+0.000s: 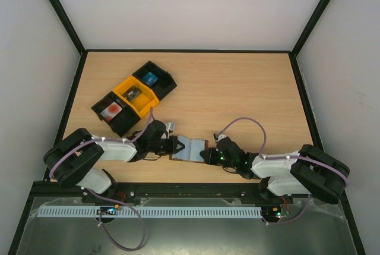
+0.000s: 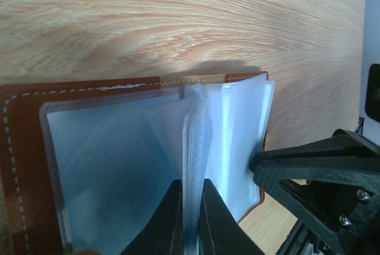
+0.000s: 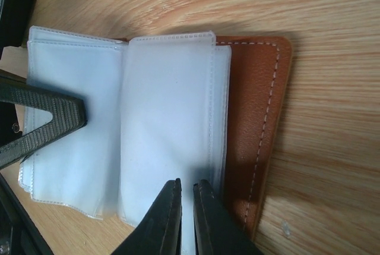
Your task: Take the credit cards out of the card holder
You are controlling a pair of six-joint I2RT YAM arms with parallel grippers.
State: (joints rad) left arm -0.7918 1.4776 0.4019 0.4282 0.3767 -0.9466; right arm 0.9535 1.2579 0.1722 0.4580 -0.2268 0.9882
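The brown card holder lies open on the table near the front, its pale pockets facing up. My left gripper is shut on a standing bunch of clear pocket sleeves, with its fingertips on either side of them. My right gripper is shut, its tips down on the flat right-hand pocket page beside the brown leather cover. The pockets in view look empty. The white card with a red blotch, the dark grey card and the blue card lie in the trays.
A row of three trays sits at the back left: black, yellow and black. Black frame rails run along the table's edges. Each wrist view shows the other gripper's dark finger at the holder's edge.
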